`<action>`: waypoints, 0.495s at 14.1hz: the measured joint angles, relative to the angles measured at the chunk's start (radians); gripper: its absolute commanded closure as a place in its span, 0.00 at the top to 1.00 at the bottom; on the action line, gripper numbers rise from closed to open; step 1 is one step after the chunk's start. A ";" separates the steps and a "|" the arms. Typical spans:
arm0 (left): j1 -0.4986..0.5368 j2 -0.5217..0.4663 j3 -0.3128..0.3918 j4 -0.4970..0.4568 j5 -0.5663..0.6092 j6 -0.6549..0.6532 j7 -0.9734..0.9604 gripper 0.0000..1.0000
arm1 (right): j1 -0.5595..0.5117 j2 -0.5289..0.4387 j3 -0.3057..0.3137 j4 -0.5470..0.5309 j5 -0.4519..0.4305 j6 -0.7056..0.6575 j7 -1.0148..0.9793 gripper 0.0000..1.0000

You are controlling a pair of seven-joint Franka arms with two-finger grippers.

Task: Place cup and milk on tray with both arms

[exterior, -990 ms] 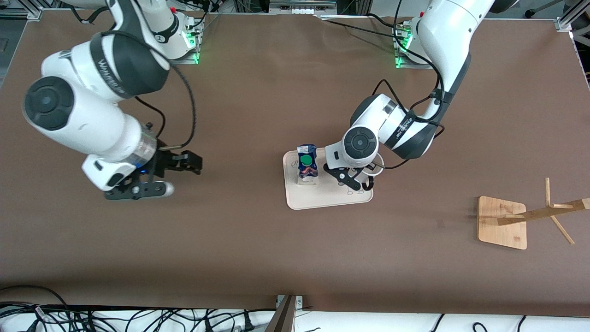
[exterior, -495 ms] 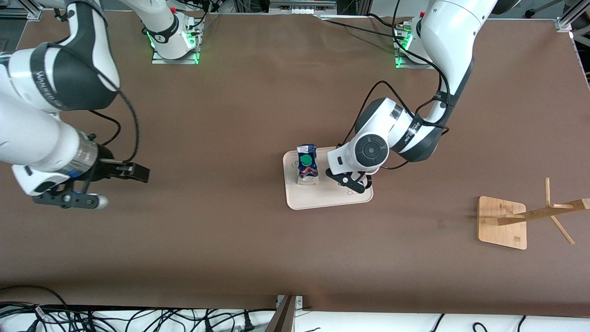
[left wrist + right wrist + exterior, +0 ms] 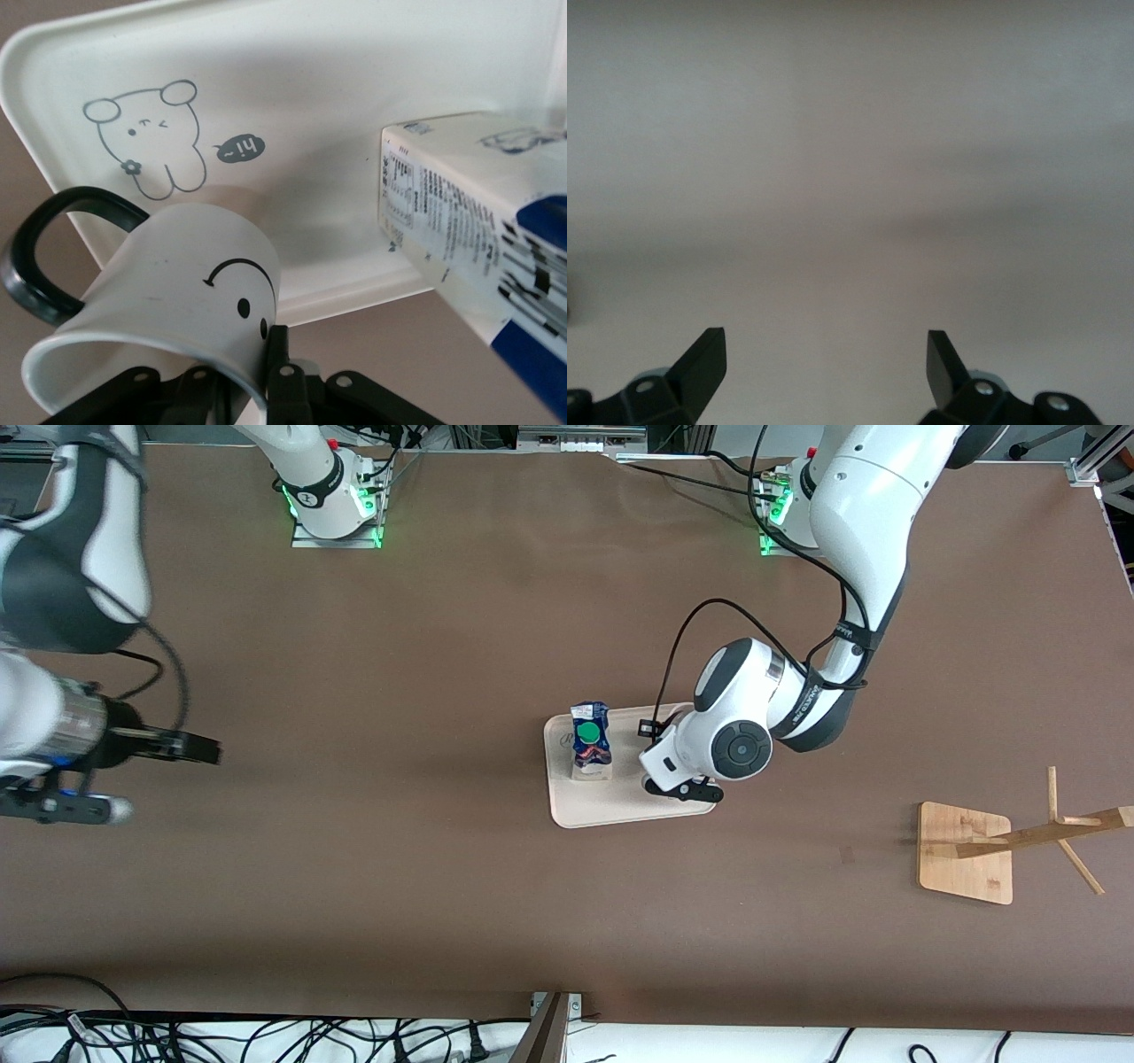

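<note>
The cream tray (image 3: 620, 808) lies mid-table with the milk (image 3: 589, 744) upright on it, at the end toward the right arm. My left gripper (image 3: 687, 788) hangs over the tray's other end, and the wrist hides the cup in the front view. In the left wrist view the left gripper (image 3: 266, 354) is shut on the rim of the white smiley cup (image 3: 177, 283). The cup is tilted over the tray (image 3: 292, 115) rim by the rabbit drawing, with the milk (image 3: 469, 248) beside it. My right gripper (image 3: 199, 749) is open over bare table at the right arm's end, fingers (image 3: 700, 363) wide apart.
A wooden stand (image 3: 966, 852) with slanted pegs sits toward the left arm's end, nearer the front camera than the tray. Cables run along the table's front edge. Both arm bases (image 3: 337, 505) stand along the back edge.
The right arm has swung away from the tray toward its own end of the table, gripper still open. The left wrist has turned above the tray and now covers the cup.
</note>
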 measured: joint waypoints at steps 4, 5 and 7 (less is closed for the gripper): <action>0.000 0.020 0.017 0.014 -0.065 0.004 -0.113 0.00 | -0.042 -0.037 0.000 0.000 0.015 -0.024 -0.038 1.00; 0.000 0.024 0.020 0.017 -0.074 0.012 -0.153 0.00 | -0.039 -0.037 0.001 0.000 0.015 -0.024 -0.038 1.00; 0.000 0.028 0.020 0.020 -0.087 0.035 -0.233 0.00 | -0.039 -0.036 0.001 -0.001 0.015 -0.023 -0.038 1.00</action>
